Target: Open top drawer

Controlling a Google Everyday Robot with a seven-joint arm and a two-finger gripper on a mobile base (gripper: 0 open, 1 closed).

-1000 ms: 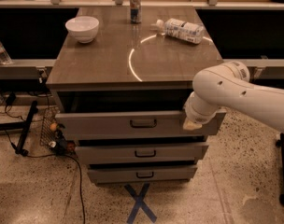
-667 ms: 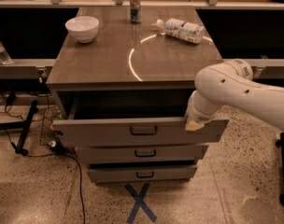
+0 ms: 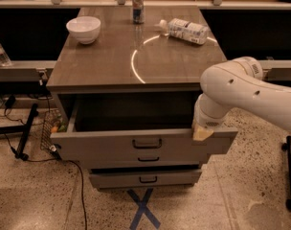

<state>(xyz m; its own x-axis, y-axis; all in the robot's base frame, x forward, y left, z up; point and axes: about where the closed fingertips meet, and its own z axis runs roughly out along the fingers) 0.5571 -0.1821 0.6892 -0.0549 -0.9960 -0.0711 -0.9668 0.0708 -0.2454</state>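
Fingers [image 3: 202, 133]: opening, astride the top edge of the top drawer [image 3: 112, 145] front, near its right end. One tan pad sits on the outer face. The other side is hidden behind the panel, so this is a best read. Gripper [image 3: 203, 130] hangs straight down from a white arm [image 3: 251, 92] coming in from the right.

Top drawer: open, standing well out from the cabinet, dark interior visible behind the front. Front is roughly level and overhangs the two lower drawers. Dark loop handle [image 3: 147, 143] at centre of the front, untouched, well left of the gripper.

Below it: middle drawer [image 3: 174, 161] and bottom drawer [image 3: 117, 179], both closed, each with a smaller dark handle.

Tabletop [image 3: 102, 63] above the drawers:
- white bowl [image 3: 83, 29], upright, back left
- can [image 3: 138, 5], upright, back centre
- plastic bottle [image 3: 184, 30], on its side, back right, just beside the can but not touching it
- bright arc of reflected light [image 3: 136, 61] mid-surface

Floor: blue tape X [image 3: 143, 207] right in front of the cabinet, black cable [image 3: 81, 190] trailing at left.
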